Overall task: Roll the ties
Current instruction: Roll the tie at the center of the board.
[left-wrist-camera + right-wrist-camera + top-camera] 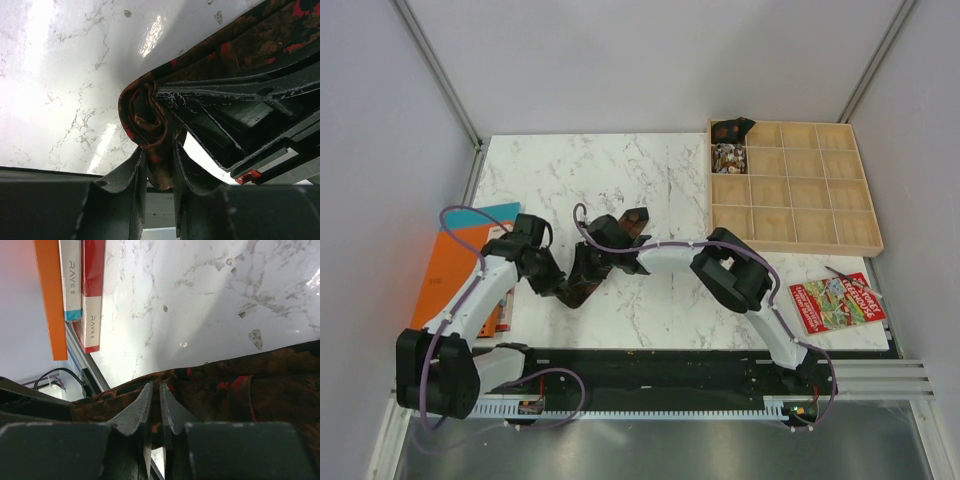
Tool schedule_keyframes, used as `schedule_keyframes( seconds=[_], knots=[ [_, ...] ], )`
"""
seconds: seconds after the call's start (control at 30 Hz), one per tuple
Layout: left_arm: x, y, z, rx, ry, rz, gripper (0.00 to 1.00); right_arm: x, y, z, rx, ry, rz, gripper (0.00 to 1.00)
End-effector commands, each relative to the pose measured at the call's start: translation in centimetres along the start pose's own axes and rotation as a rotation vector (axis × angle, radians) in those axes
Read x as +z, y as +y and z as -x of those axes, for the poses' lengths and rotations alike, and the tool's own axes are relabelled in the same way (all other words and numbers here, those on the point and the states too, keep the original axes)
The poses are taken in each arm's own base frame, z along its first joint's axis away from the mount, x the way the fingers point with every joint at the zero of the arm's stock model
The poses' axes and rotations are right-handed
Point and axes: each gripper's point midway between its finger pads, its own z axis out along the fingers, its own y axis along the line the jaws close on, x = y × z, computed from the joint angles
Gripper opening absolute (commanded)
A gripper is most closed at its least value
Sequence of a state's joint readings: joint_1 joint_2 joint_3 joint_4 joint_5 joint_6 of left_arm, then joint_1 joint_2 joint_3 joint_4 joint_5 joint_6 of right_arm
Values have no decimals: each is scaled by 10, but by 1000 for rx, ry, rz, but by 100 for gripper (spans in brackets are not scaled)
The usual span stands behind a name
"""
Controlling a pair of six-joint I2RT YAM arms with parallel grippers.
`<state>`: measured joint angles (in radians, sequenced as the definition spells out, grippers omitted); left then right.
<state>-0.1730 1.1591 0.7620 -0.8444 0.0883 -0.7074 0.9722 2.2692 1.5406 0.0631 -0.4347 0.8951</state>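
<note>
Now: rolling is underway | left black two-finger gripper [159,152] is clamping the dark brown red-patterned fabric necktie [145,115], a coil forming just past its tips | right black two-finger gripper [155,390] is pinching the loose band beside it | necktie is being held left of centre above the white marble table [620,170] | next, likely: turning the coil, feeding slack evenly.

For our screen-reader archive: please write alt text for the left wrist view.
The left gripper pinches a partly rolled dark brown tie with red flecks over a white marble table. The right gripper's black fingers meet the roll from the right.
</note>
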Motion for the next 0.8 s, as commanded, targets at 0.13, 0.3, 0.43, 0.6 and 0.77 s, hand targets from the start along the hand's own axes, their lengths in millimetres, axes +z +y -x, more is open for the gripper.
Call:
schedule_keyframes(
  seconds=[0.13, 0.3, 0.43, 0.6, 0.77],
  knots=[
    [-1, -27, 28, 64, -53, -33, 2, -2, 10, -18, -2, 28, 24, 16],
    [12, -34, 28, 91, -31, -6, 2, -2, 6, -20, 0, 31, 15, 16],
    [22, -36, 26, 105, -15, 16, 2, -2, 4, -21, -6, 34, 9, 16],
    [32, -37, 24, 124, 4, 44, 2, -5, 2, -18, -11, 35, 4, 17],
    [38, -34, 25, 133, 14, 65, 2, -12, 0, -3, -10, 17, 2, 22]
  ],
)
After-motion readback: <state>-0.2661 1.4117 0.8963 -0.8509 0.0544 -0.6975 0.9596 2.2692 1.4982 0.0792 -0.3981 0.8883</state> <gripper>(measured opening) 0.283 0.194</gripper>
